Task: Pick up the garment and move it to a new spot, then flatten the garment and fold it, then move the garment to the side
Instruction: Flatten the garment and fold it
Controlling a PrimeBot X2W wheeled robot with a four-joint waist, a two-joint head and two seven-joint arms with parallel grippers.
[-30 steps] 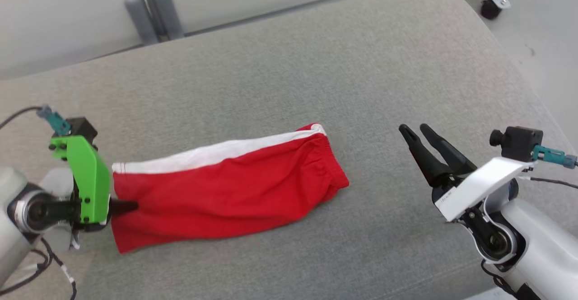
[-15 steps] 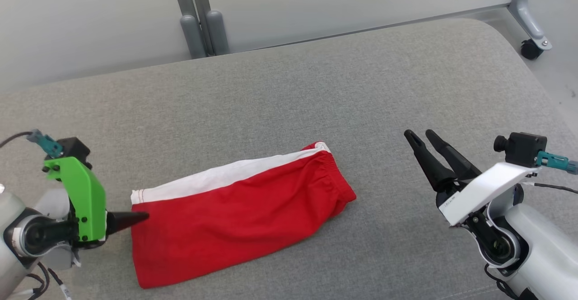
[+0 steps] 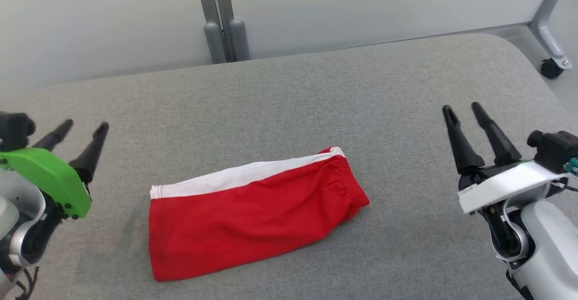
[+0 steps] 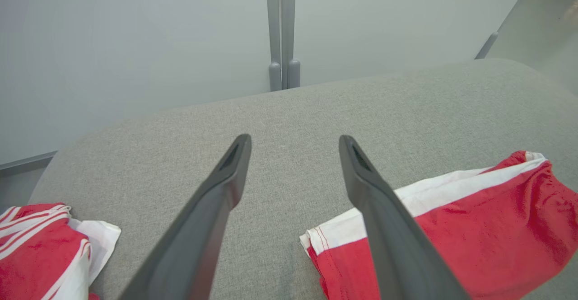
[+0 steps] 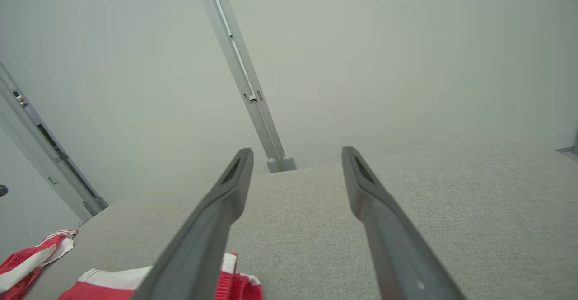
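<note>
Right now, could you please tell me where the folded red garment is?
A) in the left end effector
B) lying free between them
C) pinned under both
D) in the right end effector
B: the garment lies flat on the grey cushion, with the open left end effector and open right end effector both clear of it.

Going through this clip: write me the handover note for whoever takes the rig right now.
Left hand: open, empty, over the grey cushion to the left of the garment, not touching it.
Right hand: open, empty, well off to the garment's right.
Garment: folded into a flat red oblong with a white band along its far edge, lying on the cushion between the two hands.
A second red-and-white cloth lies bunched further left.
Done: the fold, by the look of it.
Left: possibly the move to the side; I cannot tell whether this spot counts.
</note>
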